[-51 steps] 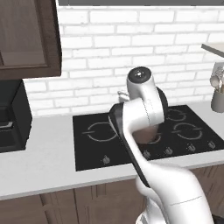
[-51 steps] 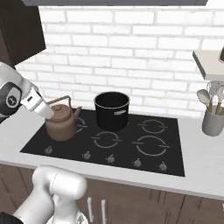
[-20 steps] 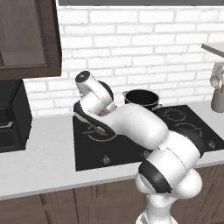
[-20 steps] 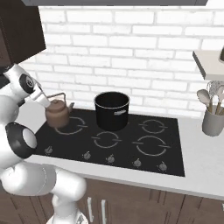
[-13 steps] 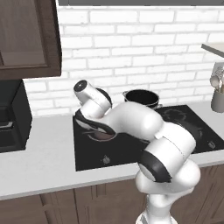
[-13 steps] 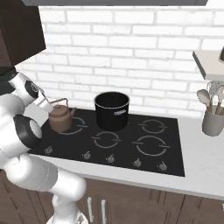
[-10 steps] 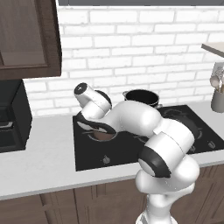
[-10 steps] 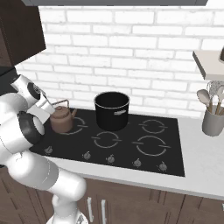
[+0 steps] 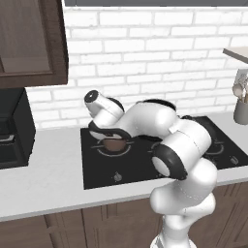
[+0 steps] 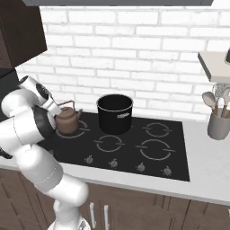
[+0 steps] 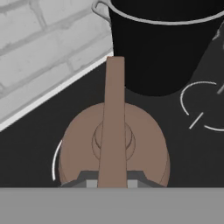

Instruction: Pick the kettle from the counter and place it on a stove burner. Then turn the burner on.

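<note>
On the stove [image 10: 134, 148], the hand [image 11: 112, 183] is clamped on the kettle [image 11: 114, 151] handle.

1. Black pot [image 10: 115, 113] stands on the stove [image 10: 134, 155] just beside the kettle [image 10: 67, 121], blocking passage on that side
2. Brick wall [image 10: 134, 67] closes the rear, near both vessels
3. Front burners [image 10: 155, 149] and knob row [image 10: 139, 166] carry nothing; approach from the front is open
4. Utensil holder [image 10: 218, 121] sits on the counter [image 10: 209, 166], well apart from the kettle
5. Shelf [image 10: 215, 65] overhangs that far corner
</note>
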